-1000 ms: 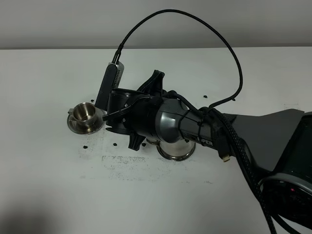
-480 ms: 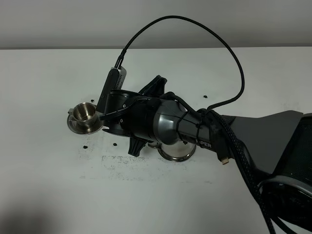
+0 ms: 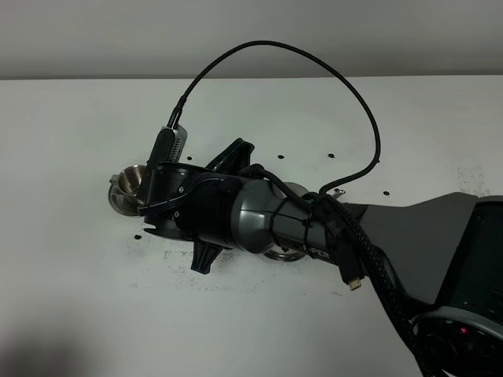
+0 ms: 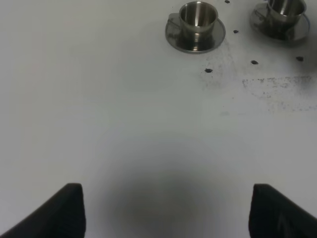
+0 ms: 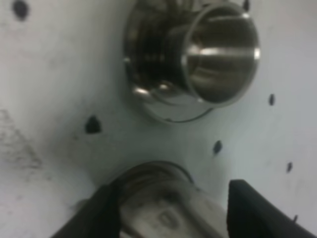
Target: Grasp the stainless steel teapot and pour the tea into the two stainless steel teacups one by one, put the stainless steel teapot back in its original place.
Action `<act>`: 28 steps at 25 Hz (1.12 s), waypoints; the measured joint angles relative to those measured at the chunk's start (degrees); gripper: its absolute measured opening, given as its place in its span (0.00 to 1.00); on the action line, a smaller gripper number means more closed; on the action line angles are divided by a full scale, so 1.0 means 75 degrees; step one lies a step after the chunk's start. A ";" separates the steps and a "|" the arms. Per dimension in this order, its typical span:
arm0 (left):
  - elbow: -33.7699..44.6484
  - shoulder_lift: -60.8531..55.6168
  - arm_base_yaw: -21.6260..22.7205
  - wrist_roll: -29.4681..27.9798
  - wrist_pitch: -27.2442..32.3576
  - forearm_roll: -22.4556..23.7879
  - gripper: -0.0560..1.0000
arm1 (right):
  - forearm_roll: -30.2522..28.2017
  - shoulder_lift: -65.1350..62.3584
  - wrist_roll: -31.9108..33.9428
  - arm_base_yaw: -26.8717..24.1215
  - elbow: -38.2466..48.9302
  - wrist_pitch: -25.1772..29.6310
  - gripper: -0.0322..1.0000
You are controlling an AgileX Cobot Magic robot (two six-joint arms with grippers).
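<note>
**Fig.** My right arm (image 3: 259, 224), reaching across the white table (image 4: 99, 99) to the left side of the high view.

- **Right gripper:** My right gripper (image 5: 171, 191) had its two dark fingers (image 5: 99, 213) partly apart. The stainless steel teapot (image 5: 158, 210), blurred and seen only in part, stood on the table beyond them, not gripped. In the high view my arm hid the pot only in part.
- **Teacups:** Just beyond the pot stood the first teacup (image 5: 220, 57), upright on its saucer (image 5: 148, 106), its mouth turned toward my wrist camera. In the high view my arm hid this cup altogether. The second teacup (image 4: 286, 7) sat on its own saucer (image 4: 275, 32), near the first but apart from it.
- **Left gripper:** My left gripper (image 4: 167, 198) hung over bare table, jaws wide apart, holding nothing.
- **Table:** Dark specks (image 4: 208, 70) dotted the table by the cups.
</note>
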 joint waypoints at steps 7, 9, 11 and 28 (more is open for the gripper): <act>0.0000 0.0000 0.0000 0.0008 0.0000 0.0000 0.68 | 0.0543 0.0000 0.0002 0.0100 -0.0011 0.0125 0.48; 0.0000 0.0000 0.0000 0.0008 -0.0007 0.0000 0.68 | 0.0734 0.0000 0.0002 0.0126 -0.0011 0.0118 0.47; 0.0000 0.0000 0.0000 0.0008 -0.0007 0.0000 0.68 | 0.0845 0.0000 0.0002 0.0153 -0.0011 0.0118 0.47; 0.0000 0.0000 0.0000 0.0002 -0.0007 0.0000 0.68 | 0.1622 -0.0007 0.0002 0.0226 -0.0016 0.0138 0.46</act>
